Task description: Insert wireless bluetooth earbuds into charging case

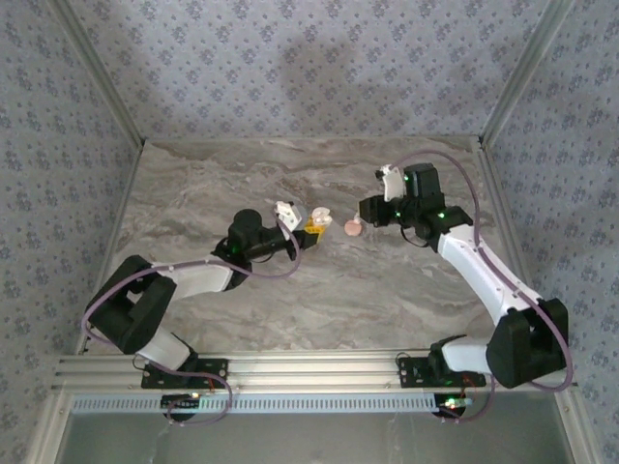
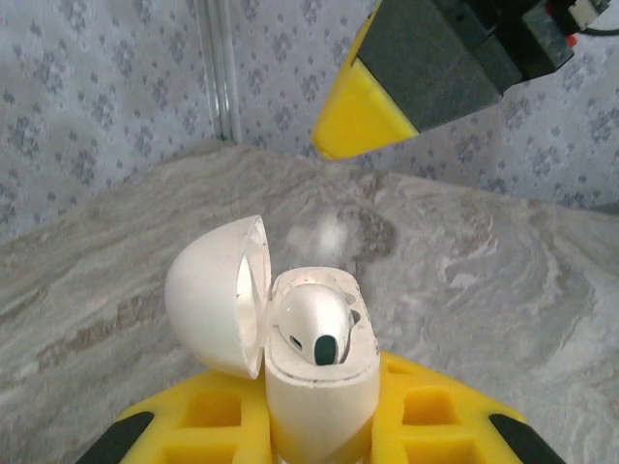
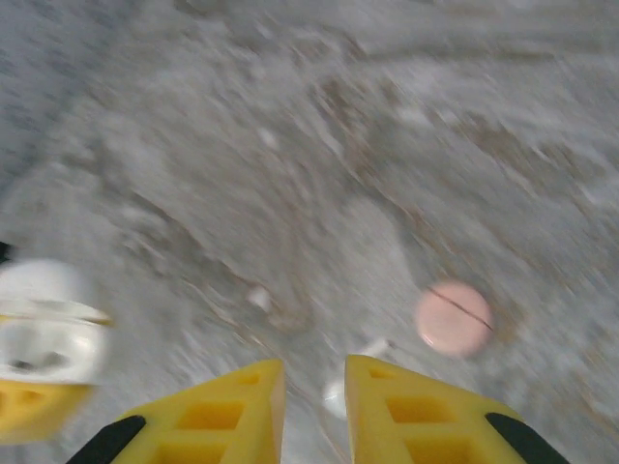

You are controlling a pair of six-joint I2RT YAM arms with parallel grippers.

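While left tool [image 2: 321, 437] clamps white charging case [image 2: 324, 382], lid open, earbud [image 2: 314, 324] seated | right tool [image 3: 314, 406] grip unclear

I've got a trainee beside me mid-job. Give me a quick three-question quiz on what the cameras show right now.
1. True or false: the charging case has its lid closed.
2. Which hand grips the case? A) left hand B) right hand C) neither
3. Fill in: the round disc on the table just ahead of the right hand is ____ in colour.

Key: 1 false, the lid is swung open; 2 A; 3 pink.
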